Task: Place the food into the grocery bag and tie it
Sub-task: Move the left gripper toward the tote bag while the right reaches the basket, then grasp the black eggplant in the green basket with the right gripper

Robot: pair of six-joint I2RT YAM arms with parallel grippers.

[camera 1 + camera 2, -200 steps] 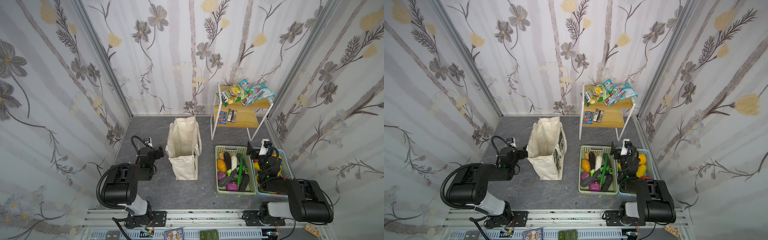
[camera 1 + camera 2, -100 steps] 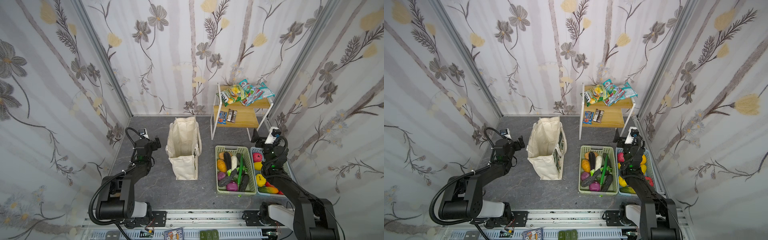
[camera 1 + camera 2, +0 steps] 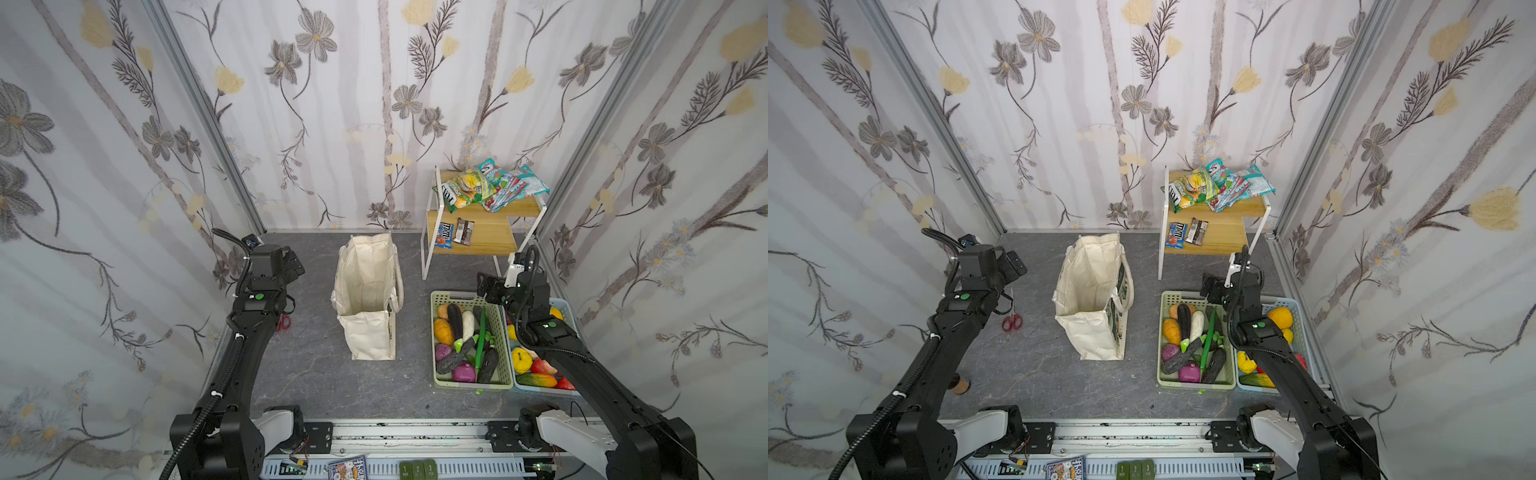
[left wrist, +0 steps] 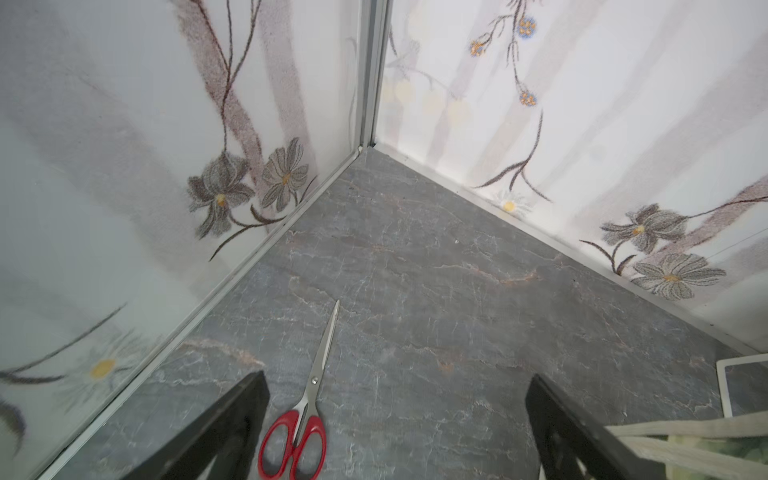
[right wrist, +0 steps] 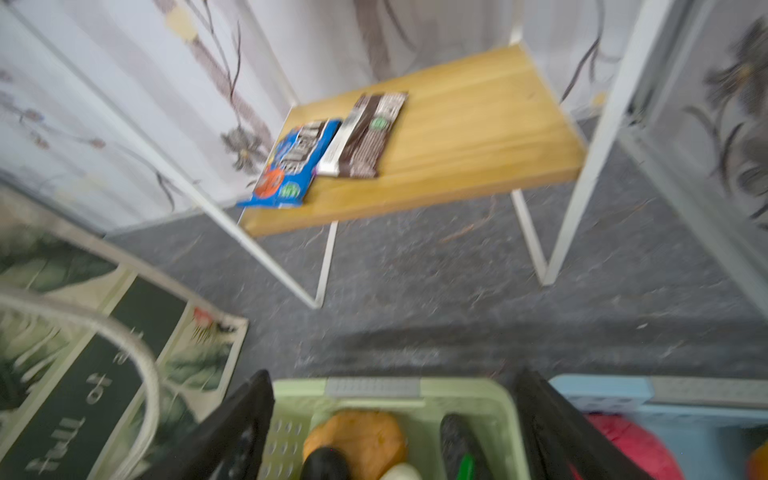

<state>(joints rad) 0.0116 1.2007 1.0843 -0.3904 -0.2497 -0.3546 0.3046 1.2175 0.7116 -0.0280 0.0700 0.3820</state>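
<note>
Two stocks of food, none of it bagged yet.

1. Grocery bag [image 3: 365,299]: cream canvas, upright at frame centre in both top views. Mouth open, nothing visible inside.
2. Toy vegetables [image 3: 465,332]: heaped in the pale green basket [image 3: 469,384], right of centre.
3. Yellow-green snack packet [image 3: 461,191]: top shelf of the rack [image 3: 490,239], upper right.
4. Right gripper [image 3: 487,286]: above the basket's far rim, jaws apart, nothing held.
5. Left gripper [image 3: 293,266]: left of the bag, fingers spread, empty.

Handling note: the likely step is a first pick. Descend on one loose piece lying uppermost, clear of the rim.

Adjacent:
- blue basket [image 3: 540,390], touching the green one
- teal-red packets [image 3: 513,187]
- candy bars [image 3: 455,232]
- scissors [image 3: 1012,322], on the floor beneath the left arm

Obstruction: the rack's white leg stands near the basket's far corner.
</note>
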